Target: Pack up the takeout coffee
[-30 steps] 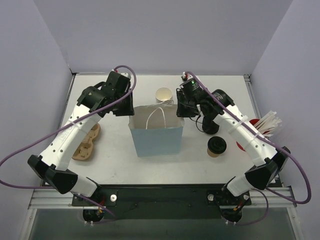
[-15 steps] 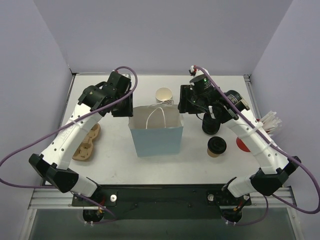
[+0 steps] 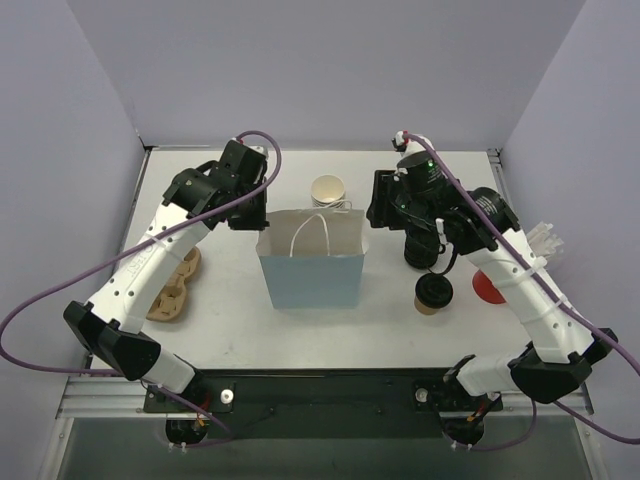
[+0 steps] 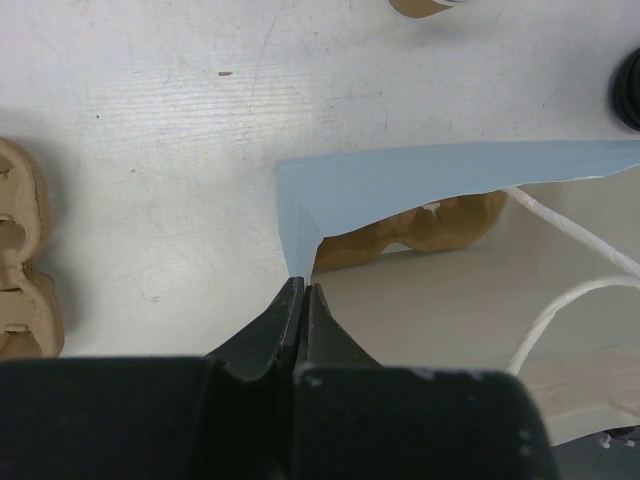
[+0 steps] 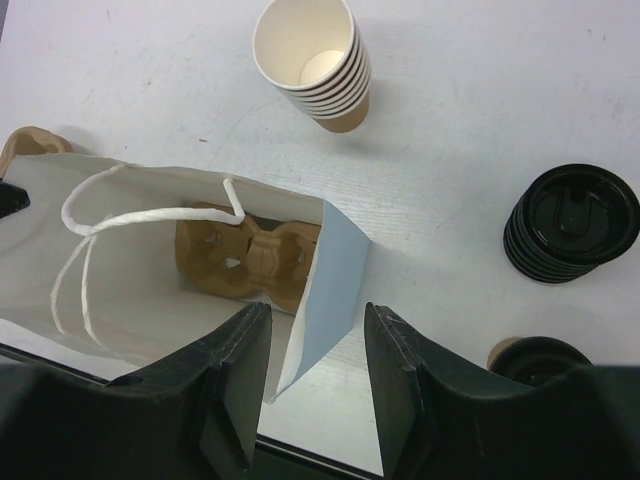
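The takeout coffee [image 3: 434, 292], a tan cup with a black lid, stands on the table right of the light blue paper bag [image 3: 312, 270]; it shows at the lower right of the right wrist view [image 5: 538, 358]. My left gripper [image 3: 256, 217] is shut on the bag's left rim [image 4: 296, 262], fingertips pinched together [image 4: 301, 292]. My right gripper [image 3: 377, 213] is open and empty above and to the right of the bag's right wall [image 5: 336, 280], clear of it [image 5: 315, 330]. A brown cup carrier [image 5: 250, 255] lies inside the bag.
A stack of lidless tan cups [image 3: 328, 190] stands behind the bag. A stack of black lids [image 5: 570, 225] sits right of the bag. A second cup carrier [image 3: 172, 285] lies at the left. A red object [image 3: 490, 287] and white sticks [image 3: 545, 240] are at the right.
My right arm has moved right and a little back, drawing the open gripper away from the bag's right rim. My left gripper has just closed on the left rim.
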